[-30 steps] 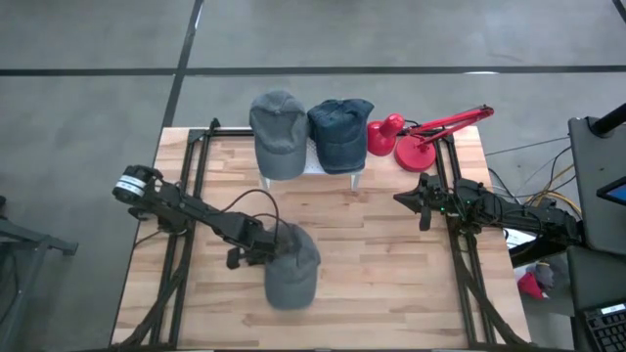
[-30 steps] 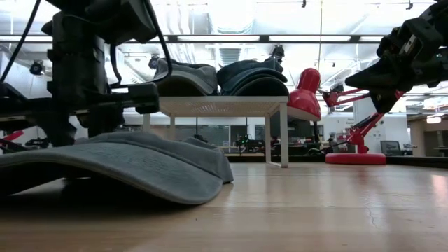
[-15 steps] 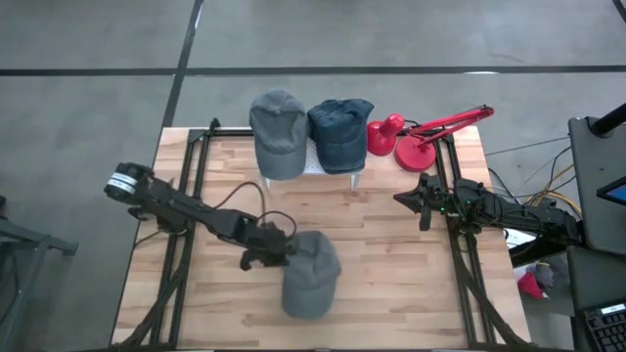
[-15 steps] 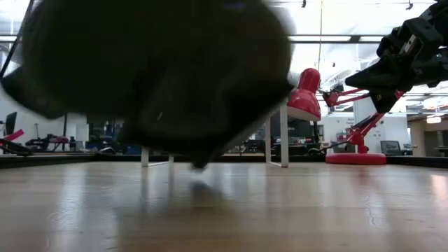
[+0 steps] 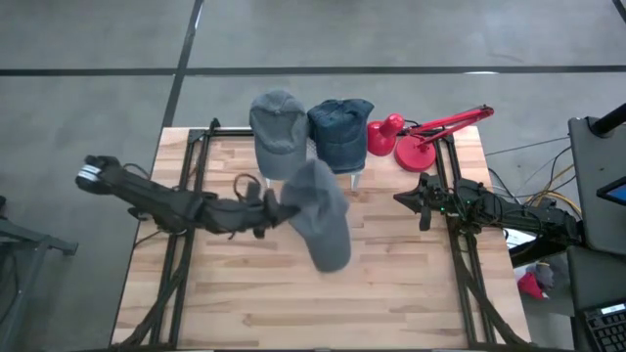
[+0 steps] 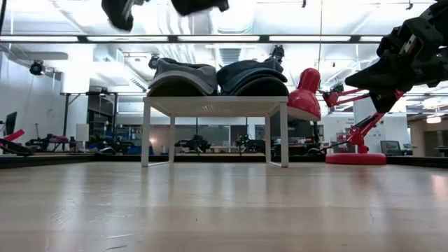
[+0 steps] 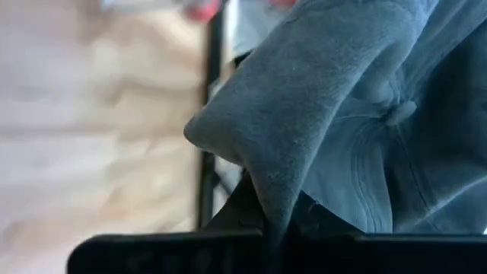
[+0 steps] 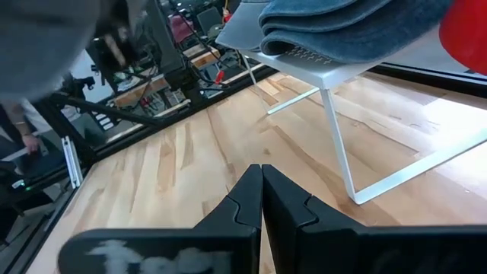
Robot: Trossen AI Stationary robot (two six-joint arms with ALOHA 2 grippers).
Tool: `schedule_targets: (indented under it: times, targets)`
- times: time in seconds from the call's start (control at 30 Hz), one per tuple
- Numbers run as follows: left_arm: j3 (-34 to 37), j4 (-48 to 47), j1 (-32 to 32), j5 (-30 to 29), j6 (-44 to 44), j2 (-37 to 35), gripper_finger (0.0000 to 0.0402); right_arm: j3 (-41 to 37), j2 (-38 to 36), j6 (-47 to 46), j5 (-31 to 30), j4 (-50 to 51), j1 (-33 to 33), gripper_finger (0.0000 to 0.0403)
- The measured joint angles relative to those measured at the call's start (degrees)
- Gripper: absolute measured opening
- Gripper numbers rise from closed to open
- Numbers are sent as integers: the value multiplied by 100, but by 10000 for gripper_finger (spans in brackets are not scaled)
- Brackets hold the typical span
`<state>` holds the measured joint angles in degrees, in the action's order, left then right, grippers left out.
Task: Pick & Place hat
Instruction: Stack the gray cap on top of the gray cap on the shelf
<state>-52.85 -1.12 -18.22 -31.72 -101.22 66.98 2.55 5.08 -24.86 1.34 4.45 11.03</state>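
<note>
A: Start with the biggest thing.

B: The wooden table point(image 5: 391, 284), with a small white rack point(image 6: 210, 106) standing at its twelve o'clock edge. On the rack sit a grey cap point(image 5: 275, 132) and a dark blue cap point(image 5: 339, 132), side by side and touching.

A: And the arms?

B: The left arm point(image 5: 156, 198) stretches in from nine o'clock toward the table's middle. The right arm point(image 5: 509, 217) waits at three o'clock, beside the table's right edge.

A: Where is the hat?

B: A third cap, the grey hat point(image 5: 320, 210), is up off the table near the centre, just in front of the rack. In the low view the boards under it lie bare, and only dark shapes show along the upper edge.

A: Who has it?

B: The left gripper point(image 5: 266, 207); its jaws are clamped on the hat's edge, and the left wrist view shows the cloth point(image 7: 327, 122) pinched between them.

A: The other one?

B: The right gripper point(image 8: 262, 194) has its jaws pressed together, holding nothing.

A: Anything smaller?

B: A red desk lamp point(image 5: 416, 137) at about one o'clock, just beside the blue cap.
</note>
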Motion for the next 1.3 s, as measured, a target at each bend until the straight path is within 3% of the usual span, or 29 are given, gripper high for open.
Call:
schedule_targets:
  times: [0.3, 0.5, 0.67, 0.77, 0.93, 1.3]
  targets:
    - [-875, -629, 24, -1630, 1440, -506, 1, 0, 0, 0, 0, 0, 0, 8]
    - [-1918, -2722, 313, -2285, 1603, -612, 1, 0, 0, 0, 0, 0, 0, 8]
    - [-2968, -4197, 815, -2352, 1748, -431, 1, 2, 0, 0, 0, 0, 0, 8]
    - [-3458, -4865, 1186, -2142, 1755, -256, 1, 0, 0, -13, 0, 0, 0, 8]
    - [-3963, -5543, 2030, -1258, 1758, 77, 1, 0, 0, -11, 0, 0, 0, 8]
    - [-4254, -5691, 4214, 576, 2670, 617, 1, 2, -2, -15, 0, 0, 0, 8]
